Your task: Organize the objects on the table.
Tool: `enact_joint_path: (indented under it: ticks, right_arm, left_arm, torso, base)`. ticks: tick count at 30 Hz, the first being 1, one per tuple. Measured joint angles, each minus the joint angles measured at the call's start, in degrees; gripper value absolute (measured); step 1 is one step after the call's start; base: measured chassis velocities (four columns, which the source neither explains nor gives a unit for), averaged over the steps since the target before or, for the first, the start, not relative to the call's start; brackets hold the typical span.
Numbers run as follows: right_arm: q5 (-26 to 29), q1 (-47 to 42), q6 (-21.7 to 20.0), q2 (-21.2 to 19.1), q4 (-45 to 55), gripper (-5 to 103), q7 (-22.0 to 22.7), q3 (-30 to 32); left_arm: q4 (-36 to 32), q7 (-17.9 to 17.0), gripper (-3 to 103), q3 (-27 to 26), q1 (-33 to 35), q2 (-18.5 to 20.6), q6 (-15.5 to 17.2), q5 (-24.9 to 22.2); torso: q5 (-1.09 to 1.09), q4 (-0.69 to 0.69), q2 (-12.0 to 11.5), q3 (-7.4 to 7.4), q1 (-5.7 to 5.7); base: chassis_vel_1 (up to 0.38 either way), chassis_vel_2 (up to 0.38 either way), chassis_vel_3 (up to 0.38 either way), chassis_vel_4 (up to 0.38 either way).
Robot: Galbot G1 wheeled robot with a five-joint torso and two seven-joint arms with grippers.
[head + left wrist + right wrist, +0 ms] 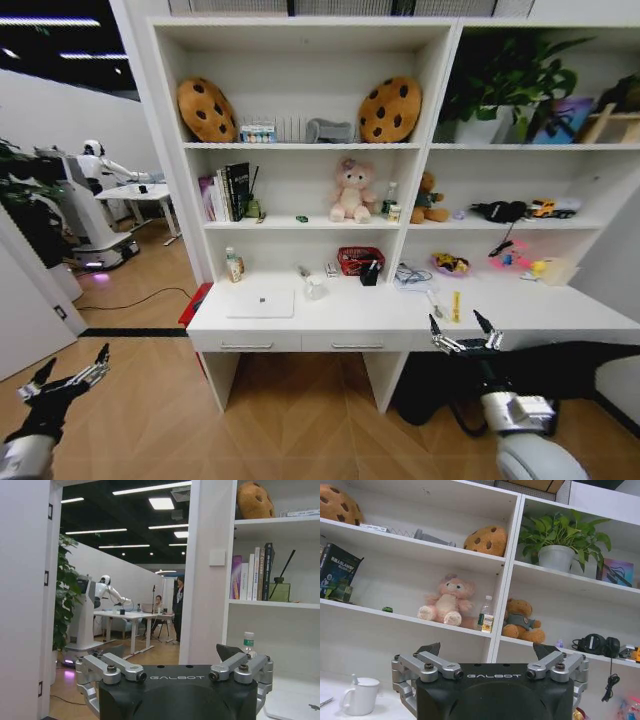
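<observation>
A thin silver laptop (260, 303) lies closed at the left of the white table (520, 318); its corner (295, 707) shows in the left wrist view. A small green object (301, 218) (387, 609) rests on the shelf beside the pink plush. A thin pen-like item (434, 303) and a yellow stick (455, 305) lie on the table's right part. My right gripper (466, 335) (489, 651) is open and holds nothing, just before the table's front edge, below those items. My left gripper (68, 375) (172, 662) is open and hangs low, left of the table, over the floor.
On the table stand a red basket (361, 260), a white cup (315, 288) (360, 695) and a small bottle (234, 265). Shelves above carry books (228, 190), plush toys, cookie cushions and a plant (505, 80). Another robot (85, 200) works at a distant table.
</observation>
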Motion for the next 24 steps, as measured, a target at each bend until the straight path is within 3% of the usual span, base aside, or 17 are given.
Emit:
enact_joint_path:
  ticks: [1, 2, 4, 8, 24]
  right_arm:
    - [0.0, 0.0, 0.0, 0.0, 0.0, 100, 0.0, 0.0]
    - [0.0, 0.0, 0.0, 0.0, 0.0, 100, 0.0, 0.0]
    - [0.0, 0.0, 0.0, 0.0, 0.0, 100, 0.0, 0.0]
    - [0.0, 0.0, 0.0, 0.0, 0.0, 100, 0.0, 0.0]
    - [0.0, 0.0, 0.0, 0.0, 0.0, 100, 0.0, 0.0]
  left_arm:
    - [0.0, 0.0, 100, 0.0, 0.0, 0.0, 0.0, 0.0]
    - [0.0, 0.0, 100, 0.0, 0.0, 0.0, 0.0, 0.0]
    - [0.0, 0.0, 100, 0.0, 0.0, 0.0, 0.0, 0.0]
    - [0.0, 0.0, 100, 0.0, 0.0, 0.0, 0.0, 0.0]
    - [0.0, 0.0, 100, 0.0, 0.0, 0.0, 0.0, 0.0]
  torso:
    - [-0.12, 0.07, 0.0, -0.03, -0.02]
    - [-0.12, -0.04, 0.0, 0.0, 0.01]
    - [-0.01, -0.07, 0.0, 0.03, 0.04]
    - [-0.05, 0.01, -0.1, 0.04, 0.1]
    - [-0.05, 0.0, 0.0, 0.02, 0.06]
  base:
    - [0.062, -0.063, -0.227, 0.123]
    - [0.062, -0.049, -0.158, 0.123]
    - [0.056, -0.049, -0.114, 0.102]
    - [-0.025, -0.024, 0.013, 0.002]
    - [-0.007, 0.018, 0.004, -0.028]
